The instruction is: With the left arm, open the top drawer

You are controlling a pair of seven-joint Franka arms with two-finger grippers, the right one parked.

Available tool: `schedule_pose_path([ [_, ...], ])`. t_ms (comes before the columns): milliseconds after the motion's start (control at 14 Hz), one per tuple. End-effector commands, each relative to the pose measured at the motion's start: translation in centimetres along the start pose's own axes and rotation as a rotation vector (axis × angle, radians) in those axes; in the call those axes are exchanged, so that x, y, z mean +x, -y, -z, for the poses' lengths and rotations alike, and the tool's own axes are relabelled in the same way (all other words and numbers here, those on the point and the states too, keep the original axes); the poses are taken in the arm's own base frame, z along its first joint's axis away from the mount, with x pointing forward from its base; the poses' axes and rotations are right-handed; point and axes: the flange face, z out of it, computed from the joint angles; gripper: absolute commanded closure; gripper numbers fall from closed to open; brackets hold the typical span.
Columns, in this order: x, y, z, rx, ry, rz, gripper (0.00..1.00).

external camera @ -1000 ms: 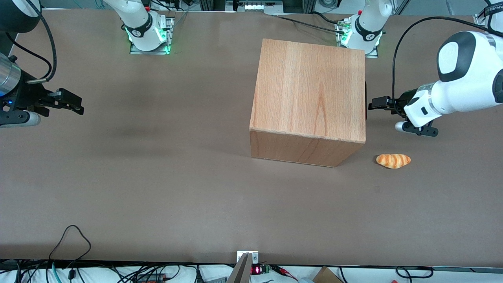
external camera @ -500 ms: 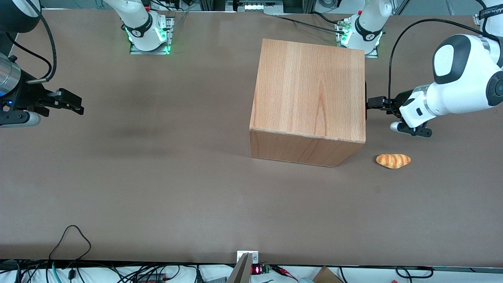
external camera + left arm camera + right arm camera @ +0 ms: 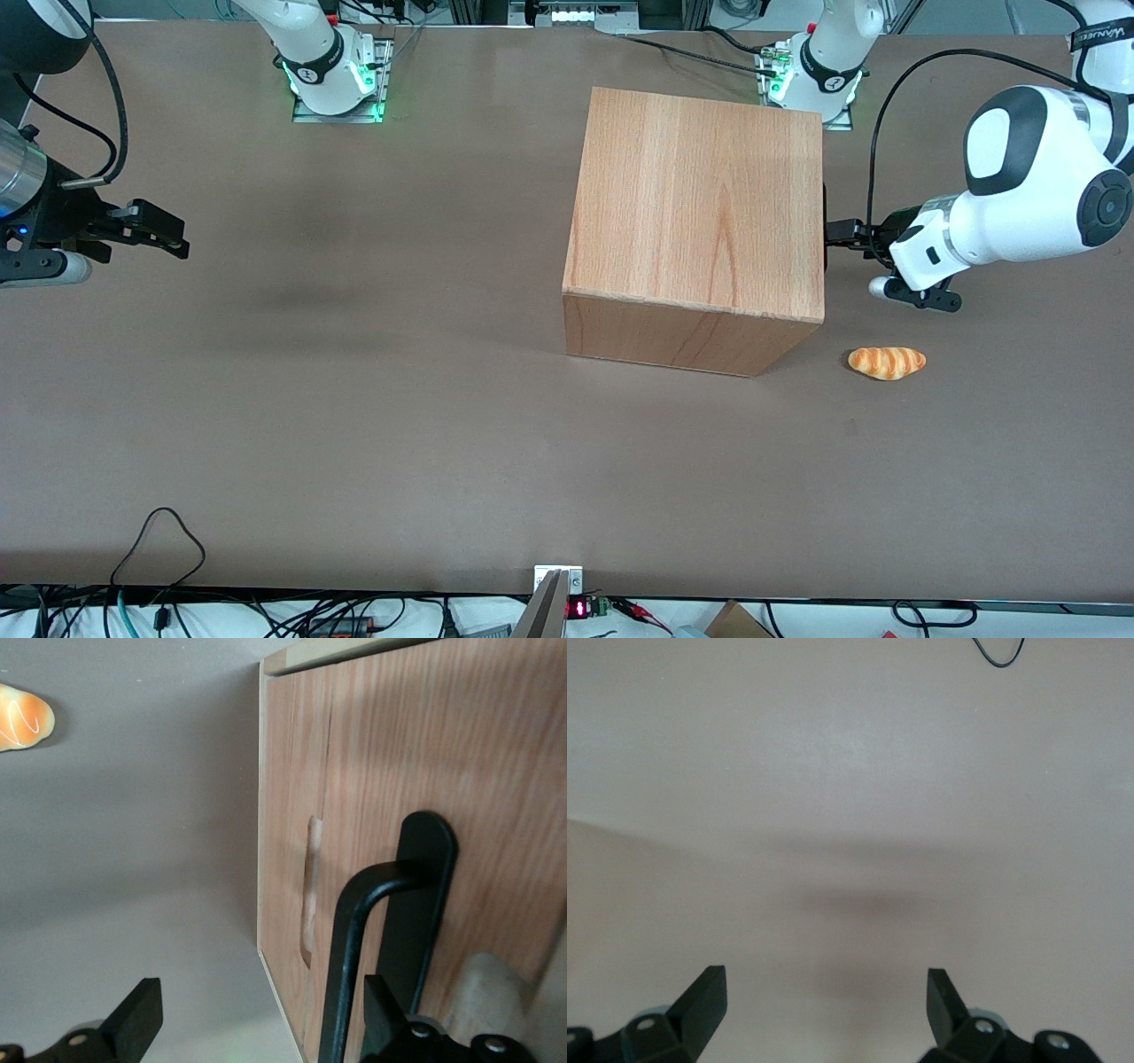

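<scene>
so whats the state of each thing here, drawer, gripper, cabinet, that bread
top drawer: shut, front flush with the cabinet
black bar handle: not gripped, between the open fingers
gripper: open, at the drawer front
cabinet: upright on the table
bread roll: lying on the table, untouched

1. The top drawer is shut; its light-wood front panel sits flush with the cabinet face that looks toward the working arm's end of the desk. A long black bar handle stands out from the panel.
2. The left arm is glossy white with black joint caps. Its black gripper reaches level to the drawer front, fingers spread wide, the handle between them.
</scene>
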Motion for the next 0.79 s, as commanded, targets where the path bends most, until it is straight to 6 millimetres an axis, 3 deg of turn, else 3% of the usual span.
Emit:
schedule_pose_path([
  [0, 0.2, 0.2, -0.9, -0.027, -0.004, -0.022, 0.0],
  [714, 0.3, 0.7, -2.0, 0.019, 0.028, -0.047, 0.0],
])
